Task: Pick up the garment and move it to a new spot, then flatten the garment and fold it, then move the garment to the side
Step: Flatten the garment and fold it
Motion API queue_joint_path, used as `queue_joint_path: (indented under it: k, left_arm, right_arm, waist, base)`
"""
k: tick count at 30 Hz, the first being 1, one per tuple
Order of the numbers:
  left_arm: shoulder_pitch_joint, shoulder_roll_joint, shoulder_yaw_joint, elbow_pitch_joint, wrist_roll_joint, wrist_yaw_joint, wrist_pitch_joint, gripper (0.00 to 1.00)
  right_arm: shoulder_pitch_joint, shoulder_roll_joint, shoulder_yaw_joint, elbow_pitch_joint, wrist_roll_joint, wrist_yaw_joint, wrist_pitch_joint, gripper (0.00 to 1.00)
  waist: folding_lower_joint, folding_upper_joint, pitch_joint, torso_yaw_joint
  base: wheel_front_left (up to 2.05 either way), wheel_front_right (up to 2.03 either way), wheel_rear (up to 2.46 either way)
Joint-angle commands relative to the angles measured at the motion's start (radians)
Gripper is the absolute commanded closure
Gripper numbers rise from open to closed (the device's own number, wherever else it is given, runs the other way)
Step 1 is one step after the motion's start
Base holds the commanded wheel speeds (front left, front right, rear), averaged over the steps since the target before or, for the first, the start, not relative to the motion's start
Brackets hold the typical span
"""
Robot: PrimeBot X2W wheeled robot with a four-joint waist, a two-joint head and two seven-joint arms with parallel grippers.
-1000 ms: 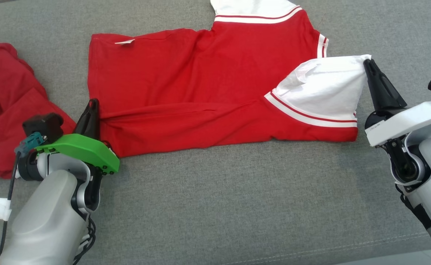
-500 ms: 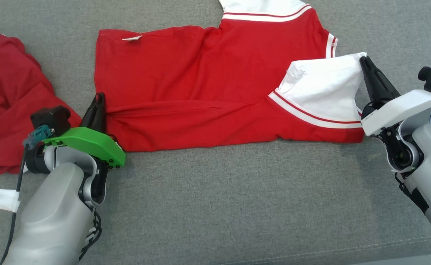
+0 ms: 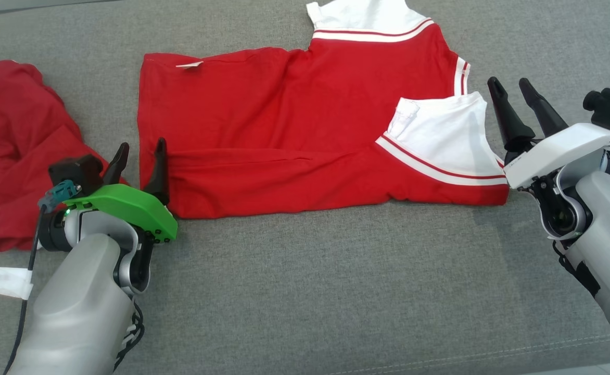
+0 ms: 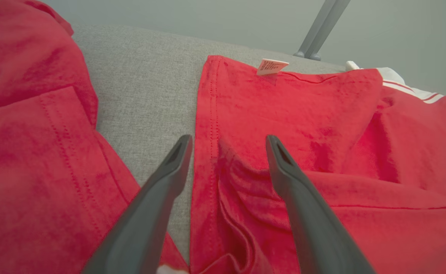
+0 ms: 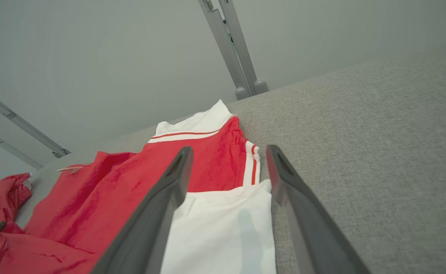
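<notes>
Mid-fold, seems like: garment point(image 3: 284, 130) doubled over, left hand point(image 3: 141, 147) and right hand point(image 3: 509, 83) wide open, empty. Fresh grips next, probably.

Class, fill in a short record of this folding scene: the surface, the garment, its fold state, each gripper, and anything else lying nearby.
Surface: grey fabric surface
Garment: red shirt with white parts, spread out
Fold state: near side folded over the body; white sleeve lies on the red
Left gripper: open, at the shirt's left hem, holding nothing
Right gripper: open, beside the white sleeve, holding nothing
Nearby: second red garment, crumpled, to the left
</notes>
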Motion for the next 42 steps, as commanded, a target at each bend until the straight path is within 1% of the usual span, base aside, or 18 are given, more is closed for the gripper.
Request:
queue_joint_path:
  k: [1,8,15,19,24,28,32,35,42]
  left_arm:
    - [-0.008,0.002,0.001,0.002,0.013,0.0,-0.006,0.0]
    - [0.024,0.014,-0.001,-0.008,0.031,-0.001,-0.009,0.0]
    - [0.076,0.028,-0.007,-0.061,0.054,0.023,-0.007,0.0]
    - [0.1,0.041,-0.019,-0.088,0.056,0.038,0.027,0.0]
    - [0.133,0.065,-0.036,-0.142,0.034,0.087,0.156,0.0]
    - [0.147,0.092,-0.053,-0.202,0.024,0.117,0.263,0.0]
    - [0.162,0.116,-0.073,-0.252,0.014,0.142,0.362,0.0]
    - [0.166,0.131,-0.081,-0.287,0.014,0.16,0.405,0.0]
    - [0.183,0.149,-0.093,-0.348,0.015,0.185,0.444,0.0]
  right_arm:
    - [0.012,0.001,-0.006,-0.006,-0.008,0.0,-0.004,0.0]
    - [0.059,0.008,-0.03,-0.019,-0.014,0.0,-0.004,0.0]
    - [0.118,0.006,-0.04,-0.025,-0.021,0.0,-0.004,0.0]
    - [0.135,-0.001,-0.02,-0.006,-0.015,0.0,0.0,0.0]
    - [0.121,-0.011,0.015,0.029,0.0,0.0,0.069,0.0]
    - [0.094,-0.01,0.039,0.062,0.0,0.0,0.156,0.0]
    - [0.064,0.002,0.055,0.097,-0.015,0.0,0.219,0.0]
    - [0.047,0.015,0.066,0.124,-0.022,0.0,0.262,0.0]
    - [0.02,0.039,0.07,0.173,-0.025,0.0,0.309,0.0]
  waist:
    - [-0.0001,-0.0001,-0.008,-0.002]
    - [-0.0001,-0.0001,-0.052,-0.004]
    - [-0.0001,-0.0001,-0.099,-0.011]
    - [-0.0001,-0.0001,-0.114,-0.012]
    - [-0.0001,-0.0001,-0.131,-0.016]
    - [-0.0001,-0.0001,-0.136,-0.019]
    - [-0.0001,-0.0001,-0.131,-0.023]
    - [-0.0001,-0.0001,-0.123,-0.025]
    - [-0.0001,-0.0001,-0.109,-0.022]
  base:
    - [0.0,0.0,0.0]
    - [0.0,0.0,0.0]
    - [0.0,0.0,0.0]
    - [0.0,0.0,0.0]
    - [0.0,0.0,0.0]
    - [0.0,0.0,0.0]
    - [0.0,0.0,0.0]
    - [0.0,0.0,0.0]
    - [0.0,0.0,0.0]
